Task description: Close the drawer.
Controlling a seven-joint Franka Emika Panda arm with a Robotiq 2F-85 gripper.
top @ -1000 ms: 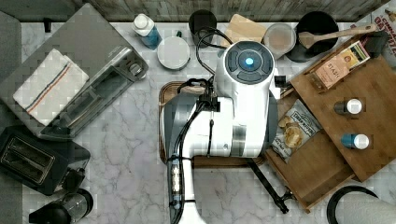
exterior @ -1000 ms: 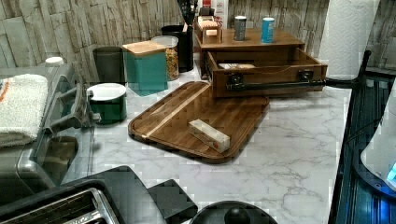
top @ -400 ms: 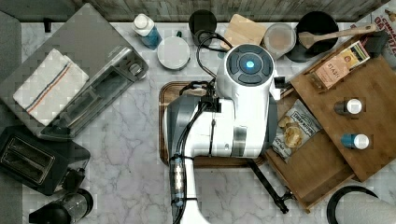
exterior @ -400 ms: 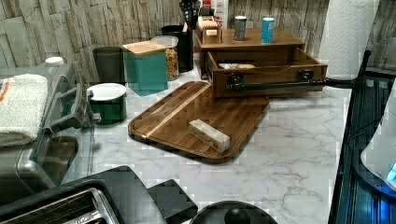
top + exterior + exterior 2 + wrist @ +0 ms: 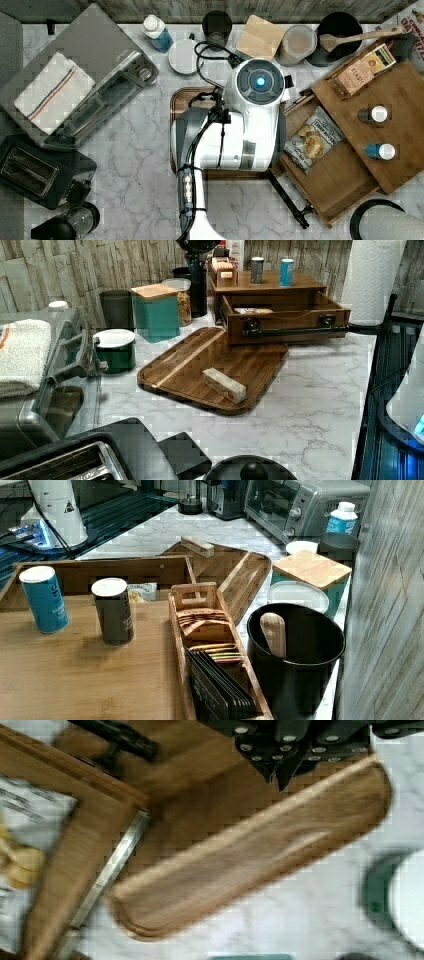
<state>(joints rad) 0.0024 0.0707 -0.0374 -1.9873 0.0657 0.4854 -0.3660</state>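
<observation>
Wooden drawer [image 5: 285, 320] stands pulled out from under the cabinet top [image 5: 400, 125] on the marble worktop [image 5: 310, 405], its black bar handle [image 5: 300, 331] running crosswise along the front, facing the serving tray [image 5: 210, 370]. A snack bag [image 5: 312, 140] lies inside. The arm's jaws are shut.

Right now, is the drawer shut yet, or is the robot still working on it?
Not shut yet. The drawer sticks well out from under the wooden cabinet top, with a chip bag lying inside it. Nothing looks done so far. The gripper hangs over the serving tray, beside the drawer's corner, not touching the black handle. Pushing the drawer in is all still left.
</observation>
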